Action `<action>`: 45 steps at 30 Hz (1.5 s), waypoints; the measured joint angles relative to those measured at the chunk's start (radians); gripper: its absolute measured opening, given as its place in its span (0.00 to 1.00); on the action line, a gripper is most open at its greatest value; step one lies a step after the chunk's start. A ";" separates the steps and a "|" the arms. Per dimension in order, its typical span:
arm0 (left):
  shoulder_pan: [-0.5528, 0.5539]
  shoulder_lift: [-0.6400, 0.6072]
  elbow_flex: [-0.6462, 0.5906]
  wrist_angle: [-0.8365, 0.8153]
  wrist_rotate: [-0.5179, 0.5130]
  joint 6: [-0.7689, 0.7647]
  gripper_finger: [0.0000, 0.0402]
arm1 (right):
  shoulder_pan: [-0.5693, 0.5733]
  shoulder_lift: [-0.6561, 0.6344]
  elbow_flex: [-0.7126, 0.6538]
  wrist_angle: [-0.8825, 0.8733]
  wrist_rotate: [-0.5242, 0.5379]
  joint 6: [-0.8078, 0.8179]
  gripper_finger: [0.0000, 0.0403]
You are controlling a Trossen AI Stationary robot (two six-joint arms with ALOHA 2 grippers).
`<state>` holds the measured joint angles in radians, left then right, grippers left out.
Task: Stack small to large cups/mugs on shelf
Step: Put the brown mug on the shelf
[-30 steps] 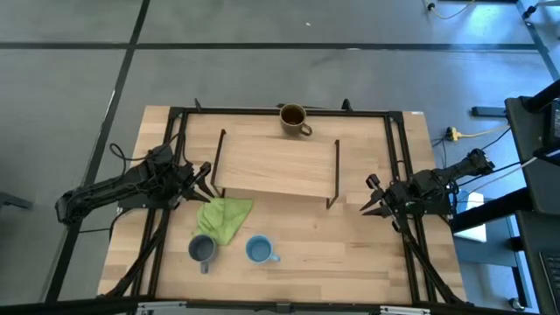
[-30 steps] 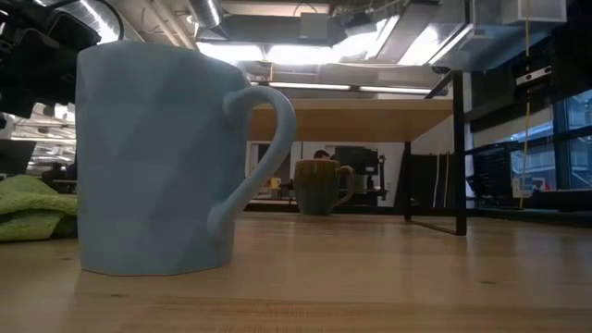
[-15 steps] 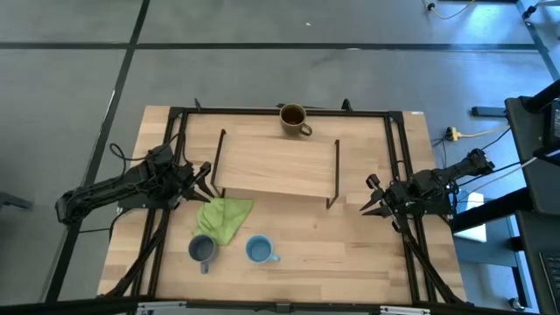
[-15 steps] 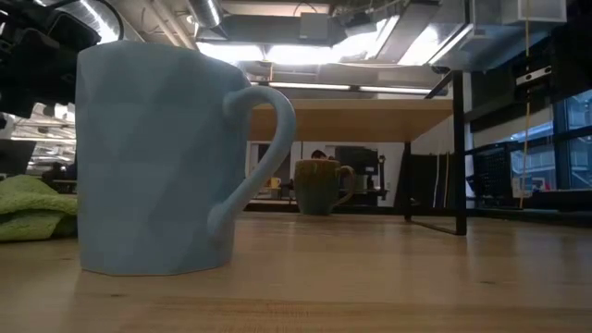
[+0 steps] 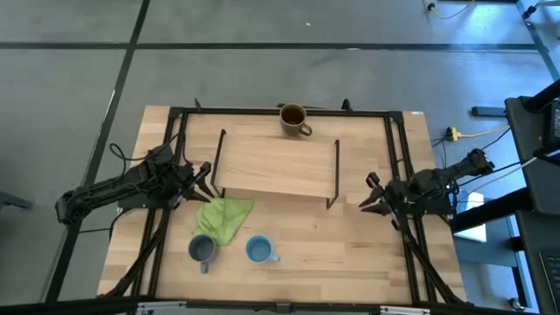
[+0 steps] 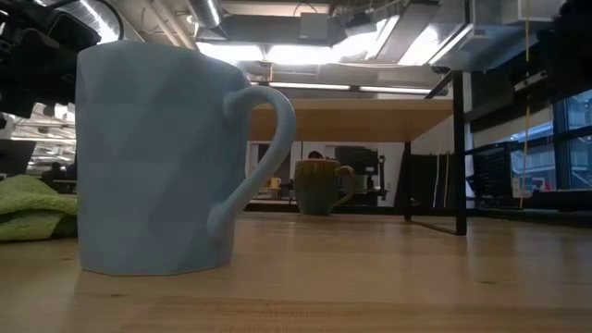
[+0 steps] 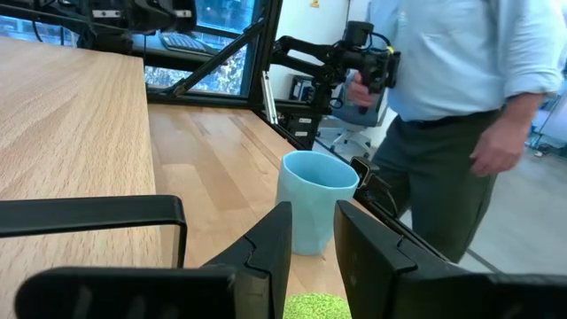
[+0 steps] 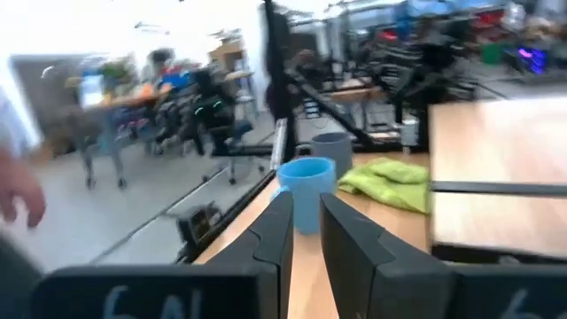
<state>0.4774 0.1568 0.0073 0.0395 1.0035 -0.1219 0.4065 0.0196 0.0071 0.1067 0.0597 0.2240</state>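
The olive-brown mug [image 5: 293, 120] stands on the table at its far edge, behind the shelf [image 5: 276, 166], whose board is bare. The grey-blue mug [image 5: 202, 250] and the light-blue mug [image 5: 258, 250] stand side by side near the table's front edge. The light-blue mug fills the left of the low view [image 6: 157, 157]. My left gripper [image 5: 208, 178] is slightly open and empty beside the shelf's left legs. My right gripper [image 5: 367, 199] is slightly open and empty beside the shelf's right legs. Both wrist views show the light-blue mug farther off [image 7: 314, 199] [image 8: 306, 190].
A lime-green cloth [image 5: 223, 217] lies crumpled between the shelf's front edge and the grey-blue mug. A black frame [image 5: 398, 157] runs around the tabletop. A person [image 7: 452, 115] stands beyond the table's front edge. There is bare wood to the right of the light-blue mug.
My right gripper has begun to move, shifting a little toward the table's left; a dark part of its arm now shows at the low view's top right. The mugs, the cloth and my left arm have kept still.
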 joint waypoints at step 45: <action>0.000 0.000 0.000 0.000 0.000 0.000 0.21 | -0.999 1.396 1.398 -0.761 -0.117 -0.143 0.15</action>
<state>0.4774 0.1570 0.0071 0.0392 1.0031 -0.1219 -0.5929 1.4156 1.4055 -0.6546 -0.0577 0.0809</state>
